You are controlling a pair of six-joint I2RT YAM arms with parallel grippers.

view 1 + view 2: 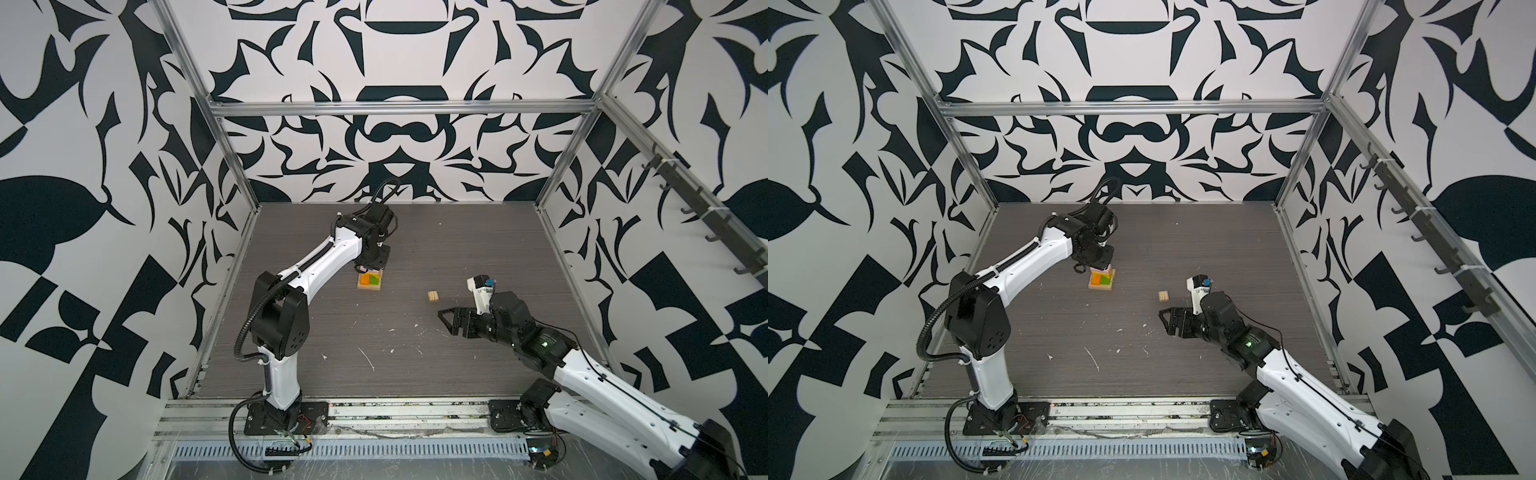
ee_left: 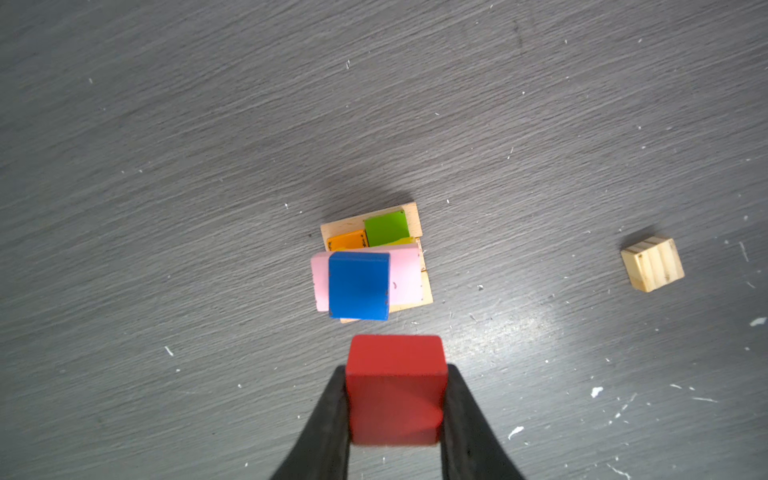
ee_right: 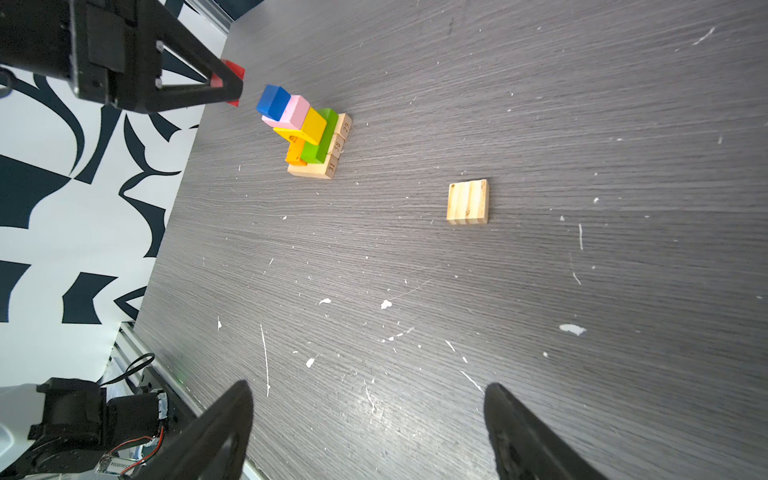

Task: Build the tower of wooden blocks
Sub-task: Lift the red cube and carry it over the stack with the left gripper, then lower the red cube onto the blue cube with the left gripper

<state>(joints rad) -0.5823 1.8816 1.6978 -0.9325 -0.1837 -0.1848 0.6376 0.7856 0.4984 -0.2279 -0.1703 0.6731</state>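
Observation:
The tower [image 1: 369, 281] [image 1: 1101, 279] stands left of centre in both top views. It has a tan plank base [image 3: 316, 169], an orange block [image 2: 347, 240] and a green block [image 2: 386, 226], then a yellow block [image 3: 313, 124] and a pink block [image 2: 405, 274], with a blue block [image 2: 359, 286] on top. My left gripper [image 2: 396, 374] [image 1: 371, 262] is shut on a red block [image 2: 395, 386] [image 3: 230, 70], held above and beside the blue one. A tan cube [image 1: 433, 296] [image 3: 467, 202] lies alone on the table. My right gripper [image 3: 368, 395] [image 1: 446, 318] hovers open and empty near it.
The dark wood-grain table [image 1: 374, 353] carries white flecks. Aluminium frame posts [image 1: 232, 166] and patterned walls close the left, back and right sides. A metal rail [image 1: 395, 409] with both arm bases runs along the front edge.

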